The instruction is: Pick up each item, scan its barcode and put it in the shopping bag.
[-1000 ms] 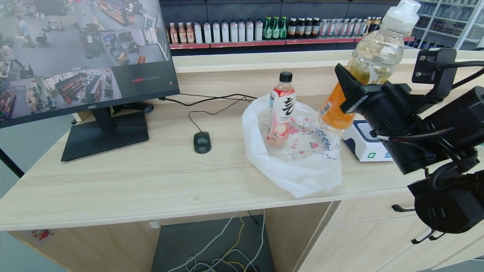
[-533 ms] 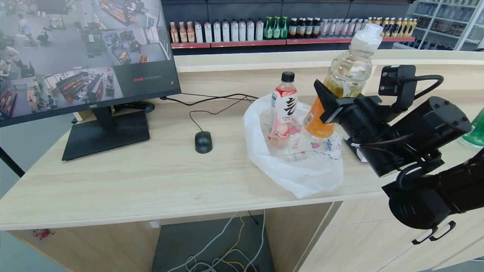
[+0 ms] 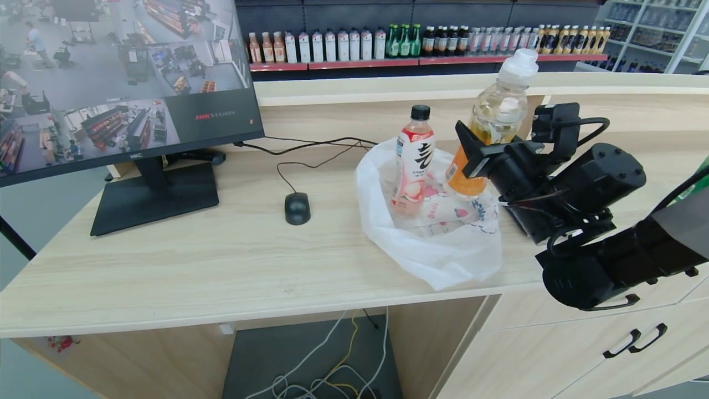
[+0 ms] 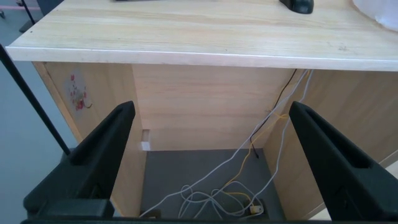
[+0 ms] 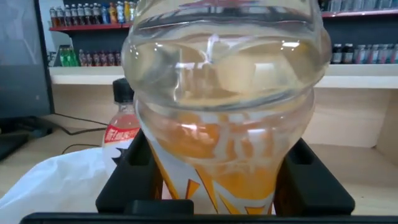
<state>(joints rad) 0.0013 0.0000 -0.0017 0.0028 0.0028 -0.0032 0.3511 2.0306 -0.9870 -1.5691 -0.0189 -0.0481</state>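
My right gripper (image 3: pixel 472 160) is shut on an orange-labelled bottle (image 3: pixel 492 124) with a white cap, held nearly upright over the right side of the white shopping bag (image 3: pixel 432 244). The bottle's base sits at the bag's rim. A pink-labelled bottle (image 3: pixel 411 160) with a black cap stands inside the bag, just left of the held one. In the right wrist view the held bottle (image 5: pixel 224 106) sits between the black fingers (image 5: pixel 134 177), with the pink bottle (image 5: pixel 122 132) and the bag (image 5: pixel 50 183) behind. My left gripper (image 4: pixel 211 162) hangs open in front of the counter's front edge (image 4: pixel 186 56).
A monitor (image 3: pixel 122 72) on its stand and a black mouse (image 3: pixel 297 208) with cables occupy the counter's left half. A green bottle (image 3: pixel 701 178) shows at the right edge. A raised ledge and stocked shelves (image 3: pixel 421 41) run behind. Drawers (image 3: pixel 631 341) sit under the counter at right.
My right arm has carried the orange bottle down and to the left, from above the white scanner box to the bag's right rim. The pink bottle and bag have stayed put.
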